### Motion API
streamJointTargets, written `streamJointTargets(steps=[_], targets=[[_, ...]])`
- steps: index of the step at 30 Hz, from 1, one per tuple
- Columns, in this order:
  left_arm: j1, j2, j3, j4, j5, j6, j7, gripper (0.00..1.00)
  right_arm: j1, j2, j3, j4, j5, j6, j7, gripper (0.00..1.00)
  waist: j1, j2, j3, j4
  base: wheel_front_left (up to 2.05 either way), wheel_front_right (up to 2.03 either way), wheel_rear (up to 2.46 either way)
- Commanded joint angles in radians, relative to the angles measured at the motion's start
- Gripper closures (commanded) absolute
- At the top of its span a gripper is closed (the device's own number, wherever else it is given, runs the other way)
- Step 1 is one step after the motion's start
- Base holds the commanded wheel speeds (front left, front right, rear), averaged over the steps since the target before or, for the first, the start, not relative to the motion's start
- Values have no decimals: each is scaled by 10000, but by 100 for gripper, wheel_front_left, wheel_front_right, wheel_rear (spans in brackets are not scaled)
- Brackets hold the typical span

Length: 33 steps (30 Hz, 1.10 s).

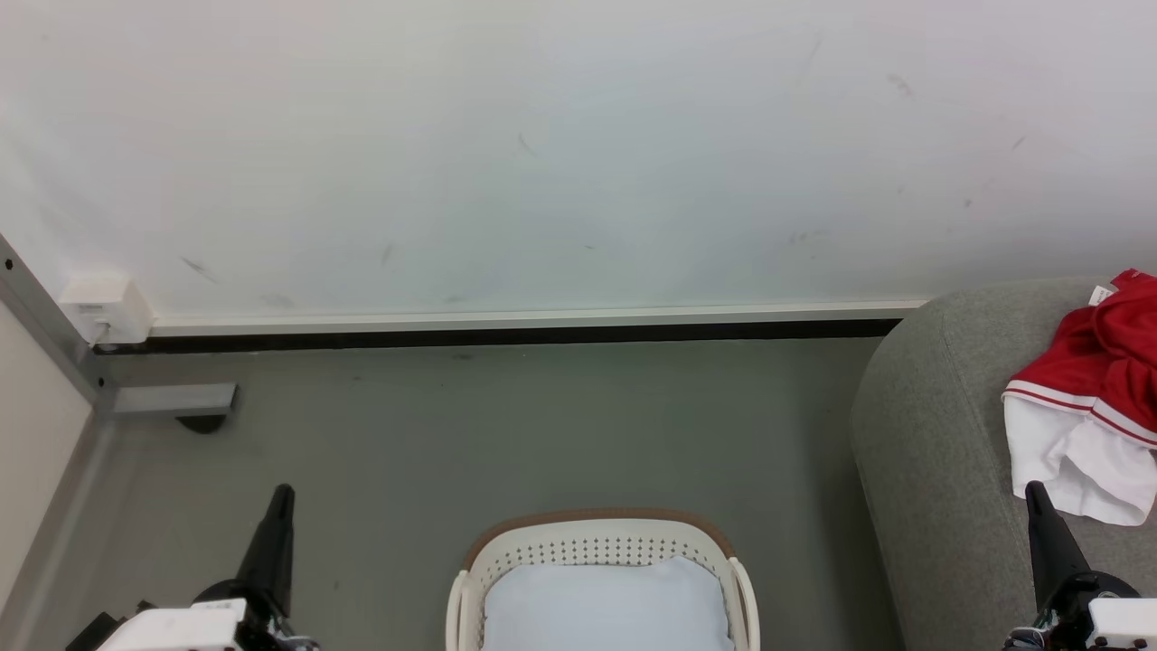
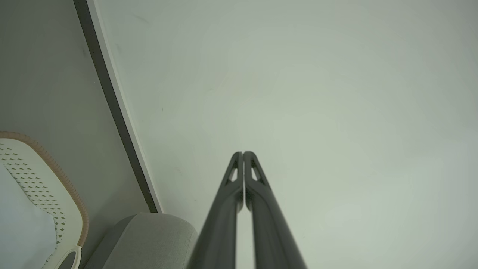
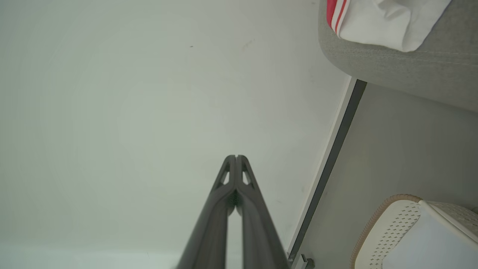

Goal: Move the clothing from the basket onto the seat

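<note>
L gripper (image 1: 280,503), w/ long dark fingers pressed tip to tip and nothing held, is seen low at left over the grey floor (image 1: 407,434). At centre, a pale flat white pad (image 1: 606,606) is held in the small cream-white perforated plastic basket w/ brown rim (image 1: 597,518); no red fabric is made out in the part shown. At right, the red sports clothing w/ white bands (image 1: 1107,371) lies bunched on the large grey fabric-upholstered seat (image 1: 931,434). R gripper (image 1: 1036,495) is clenched and empty, its tip by the white hem; contact can't be told. Transfer is judged done or nearly so. Next, the basket's unseen near part should be checked; otherwise the arms can be parked.
</note>
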Motion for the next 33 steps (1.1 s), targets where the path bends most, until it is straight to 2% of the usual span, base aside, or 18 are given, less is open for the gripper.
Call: streamJointTargets(steps=[1, 33], targets=[[-86, 24, 24, -36, -138, -40, 34, 100, -122, -70, -37, -52, 14, -24, 42, 100, 0, 0, 0, 0, 0, 0, 0], [-86, 24, 22, -37, -139, -40, 33, 100, -123, -70, -36, -51, 15, -25, 41, 100, 0, 0, 0, 0, 0, 0, 0]])
